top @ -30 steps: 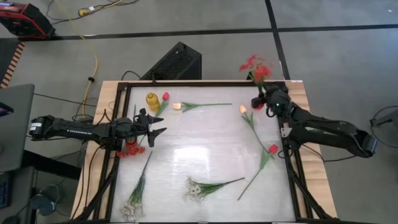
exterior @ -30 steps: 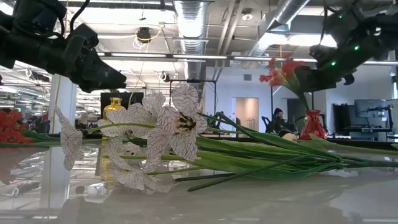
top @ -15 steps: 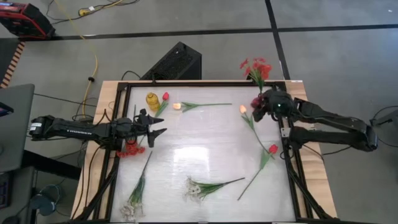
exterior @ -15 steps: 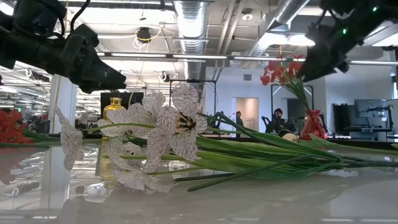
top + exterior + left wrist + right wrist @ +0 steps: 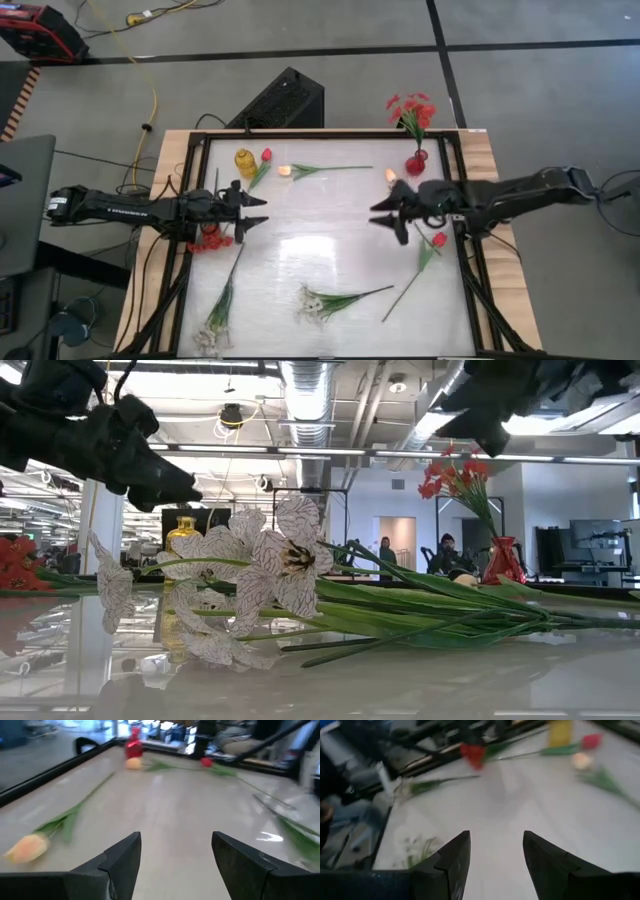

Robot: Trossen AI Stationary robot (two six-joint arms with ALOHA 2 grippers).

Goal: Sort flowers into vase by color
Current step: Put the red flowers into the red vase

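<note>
I see the red blossom cluster (image 5: 412, 108) upright in the red vase (image 5: 416, 163) at the desk's far right corner; my right gripper (image 5: 386, 212) and left gripper (image 5: 255, 210) hang spread wide, empty.

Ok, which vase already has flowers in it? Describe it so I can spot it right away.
Look at the table's far right corner in the high view. The small red vase stands there by the frame, holding a red blossom cluster. The yellow vase at the far left is empty.
</note>
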